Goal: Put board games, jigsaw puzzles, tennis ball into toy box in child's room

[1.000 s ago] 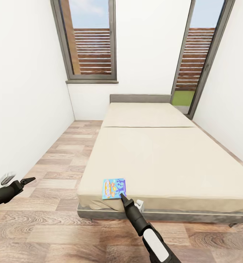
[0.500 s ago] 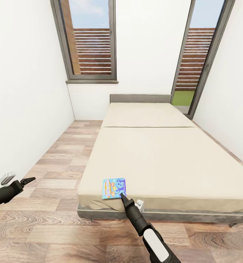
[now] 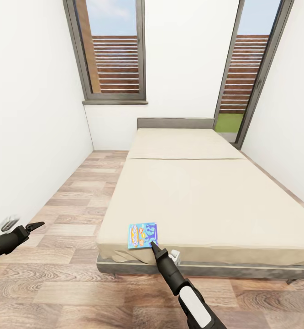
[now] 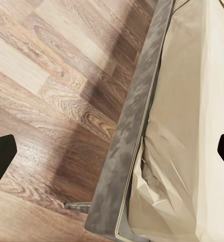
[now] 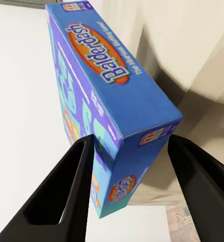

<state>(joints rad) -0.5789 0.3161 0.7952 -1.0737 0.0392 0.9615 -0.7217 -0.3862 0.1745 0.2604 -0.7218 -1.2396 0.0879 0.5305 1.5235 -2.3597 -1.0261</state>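
A blue board game with orange-yellow art lies flat at the near left corner of the beige bed. My right gripper reaches it from the foot of the bed. In the right wrist view the box fills the gap between the two black fingers, one on each side across its thickness, so the right gripper is shut on it. My left gripper hovers low over the floor at the left, open and empty. The left gripper looks down on the bed's grey frame.
White walls close in on both sides. Wood-plank floor runs along the bed's left side and in front of it. Tall windows with brown slats stand behind the grey headboard.
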